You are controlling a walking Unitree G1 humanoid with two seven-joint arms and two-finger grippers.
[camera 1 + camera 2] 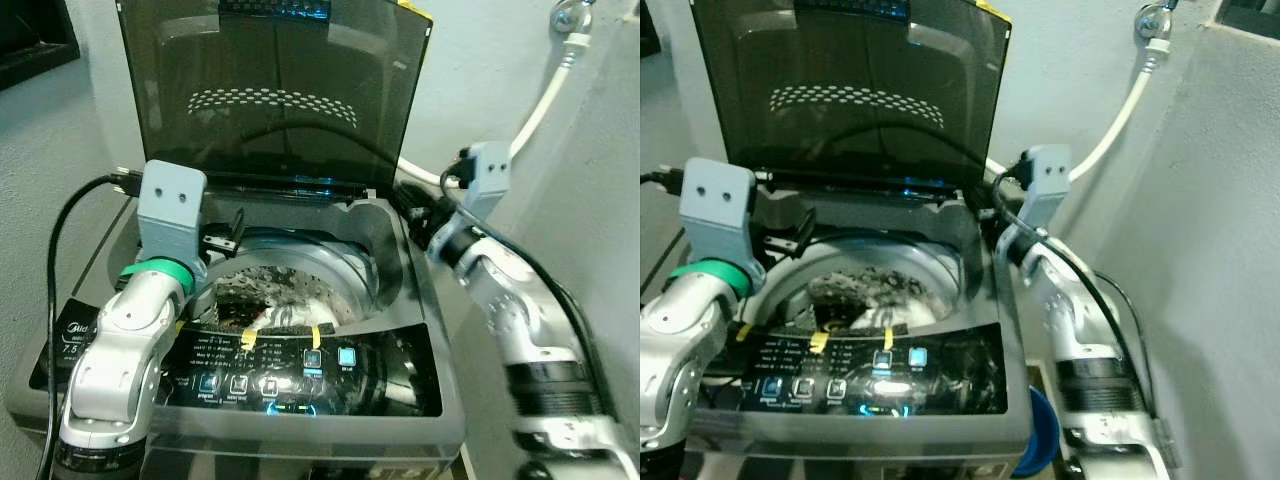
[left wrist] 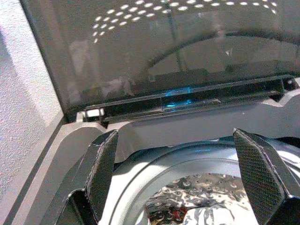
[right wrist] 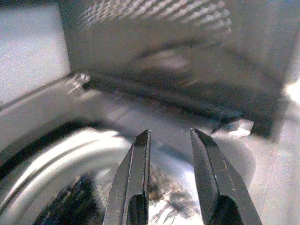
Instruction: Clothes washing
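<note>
- One top-loading washing machine point(image 1: 420, 300) stands against the wall, grey-bodied, with its one dark tinted lid point(image 1: 275, 90) raised upright at the back.
- Its front left corner carries a label point(image 1: 72, 335) with a round logo; "7.5" can be made out, the rest is too blurred to read.
- Left gripper point(image 2: 176, 178): it hangs above the left rear rim of the drum, its two black fingers point(image 2: 101, 171) spread wide with nothing between them.
- One drum point(image 1: 345, 265), shiny perforated steel, holds a heap of clothes point(image 1: 265, 295), black-and-white speckled with pale fabric at the front.
- One glossy black control panel point(image 1: 390, 375) runs along the front edge, with two lit blue buttons, a row of small icon keys and lines of white lettering too small to read. Three yellow tape strips point(image 1: 314, 335) are stuck on its upper edge.
- Right gripper point(image 3: 171, 187): it is above the right rear of the drum, its two fingers point(image 3: 133, 183) a narrow gap apart and holding nothing.
- One white hose point(image 1: 540, 105) runs up the wall to a tap point(image 1: 570, 15) at the right.
- A blue object point(image 1: 1042, 440) sits low beside the machine's right side.
</note>
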